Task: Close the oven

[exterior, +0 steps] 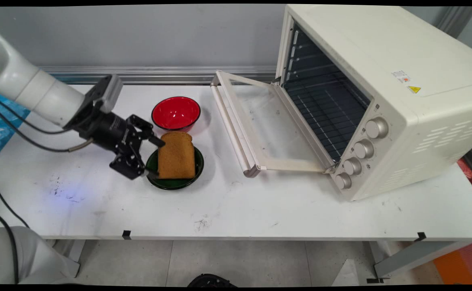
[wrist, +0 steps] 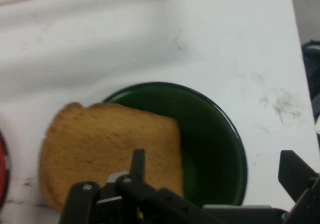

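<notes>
The white table [exterior: 260, 210] spans the main view; its top carries dark scuffs and smudges. Two small pieces of black tape sit on its front edge. A grey wall [exterior: 139, 36] stands behind the table, with a metal rail [exterior: 159, 74] running along its base at the table's far edge. Beneath the front edge lies a light grey tiled floor [exterior: 240, 262]. A grey table leg [exterior: 409, 258] slants at lower right.

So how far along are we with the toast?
Done: oven door is down, nothing visible on its rack. In hand: end effector is open at the toast, one finger over it, no grip. Left: the toast lies across the green bowl, not yet lifted.
</notes>
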`<action>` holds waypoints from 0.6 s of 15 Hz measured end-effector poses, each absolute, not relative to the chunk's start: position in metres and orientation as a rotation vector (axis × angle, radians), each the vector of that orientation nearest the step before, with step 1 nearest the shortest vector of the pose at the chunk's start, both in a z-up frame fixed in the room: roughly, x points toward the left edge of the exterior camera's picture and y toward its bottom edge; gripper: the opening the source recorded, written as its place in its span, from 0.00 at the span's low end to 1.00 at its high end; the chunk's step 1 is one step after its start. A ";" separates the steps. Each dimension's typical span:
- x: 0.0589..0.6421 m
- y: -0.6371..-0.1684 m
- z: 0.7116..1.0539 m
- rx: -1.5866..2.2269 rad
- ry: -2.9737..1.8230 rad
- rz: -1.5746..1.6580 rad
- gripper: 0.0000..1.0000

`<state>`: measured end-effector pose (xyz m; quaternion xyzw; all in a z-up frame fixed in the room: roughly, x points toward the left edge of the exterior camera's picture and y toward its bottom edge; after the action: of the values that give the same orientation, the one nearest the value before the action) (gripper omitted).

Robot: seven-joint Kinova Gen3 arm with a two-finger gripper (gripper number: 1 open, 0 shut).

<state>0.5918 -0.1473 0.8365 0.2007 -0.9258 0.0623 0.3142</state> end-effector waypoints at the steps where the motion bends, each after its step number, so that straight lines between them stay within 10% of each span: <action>1: 0.592 -0.151 0.841 0.552 -2.434 0.167 1.00; 9: 0.580 -0.187 0.852 0.668 -2.393 0.203 1.00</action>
<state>0.5802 -0.1871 0.8516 0.2541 -0.9099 0.0771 0.3186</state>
